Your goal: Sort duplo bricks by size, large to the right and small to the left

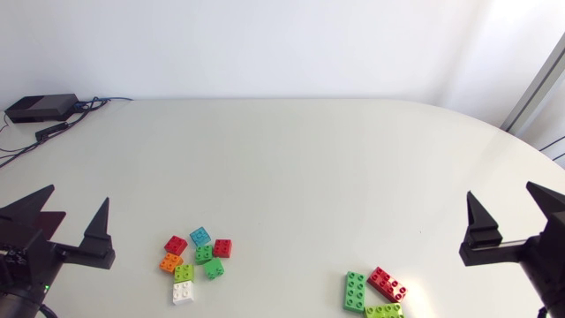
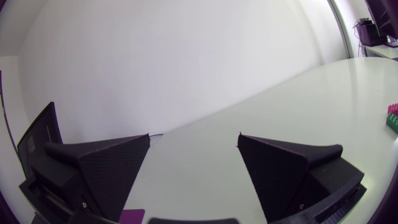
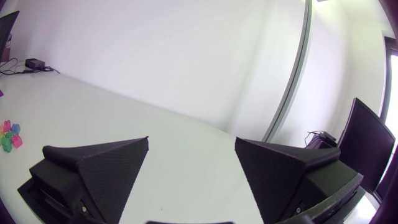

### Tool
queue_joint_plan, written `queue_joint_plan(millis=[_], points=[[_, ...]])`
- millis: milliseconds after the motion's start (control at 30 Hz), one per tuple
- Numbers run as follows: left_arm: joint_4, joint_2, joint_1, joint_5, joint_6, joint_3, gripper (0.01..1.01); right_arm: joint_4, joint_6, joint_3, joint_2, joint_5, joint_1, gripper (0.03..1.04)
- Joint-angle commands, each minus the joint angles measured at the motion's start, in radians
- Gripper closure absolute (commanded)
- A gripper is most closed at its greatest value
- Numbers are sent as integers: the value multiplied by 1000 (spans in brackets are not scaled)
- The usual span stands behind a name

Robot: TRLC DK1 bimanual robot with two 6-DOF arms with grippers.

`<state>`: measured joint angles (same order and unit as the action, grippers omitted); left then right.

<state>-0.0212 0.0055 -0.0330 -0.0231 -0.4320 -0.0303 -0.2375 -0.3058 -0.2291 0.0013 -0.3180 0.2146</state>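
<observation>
Several small bricks (image 1: 196,259) in red, blue, green, orange, lime and white lie clustered at the front left of the white table (image 1: 291,168). Three large bricks lie at the front right: a green one (image 1: 355,291), a red one (image 1: 387,283) and a lime one (image 1: 384,310). My left gripper (image 1: 75,199) stands open and empty, left of the small cluster. My right gripper (image 1: 503,193) is open and empty too, right of the large bricks. In the left wrist view the gripper (image 2: 194,140) holds nothing, and bricks (image 2: 393,118) show far off to its side. The right wrist view has its open gripper (image 3: 191,140) with small bricks (image 3: 10,138) off to the side.
A black box (image 1: 40,108) with cables sits at the table's back left corner. A small black adapter (image 3: 34,63) with a cable lies at the far edge in the right wrist view. The head view's bottom edge runs close below both brick groups.
</observation>
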Motion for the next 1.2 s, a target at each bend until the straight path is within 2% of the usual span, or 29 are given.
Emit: queue_joint_plan(millis=[0, 233, 600, 700, 1000, 1167], points=[[14, -12, -1, 5, 6, 29, 44, 37, 31, 48, -9, -7, -7, 64], [14, -15, -7, 5, 9, 29, 41, 99, 16, 96, -7, -10, -9, 64], [14, -13, -1, 5, 4, 29, 41, 104, 5, 108, -4, 76, 32, 64], [14, -13, 1, 5, 6, 29, 41, 115, -61, 186, 0, 83, 6, 66], [14, -16, -16, 5, 9, 29, 43, 102, -47, 185, -4, 91, 5, 66], [12, -16, -10, 5, 9, 29, 43, 101, -47, 185, -7, 108, -133, 66]])
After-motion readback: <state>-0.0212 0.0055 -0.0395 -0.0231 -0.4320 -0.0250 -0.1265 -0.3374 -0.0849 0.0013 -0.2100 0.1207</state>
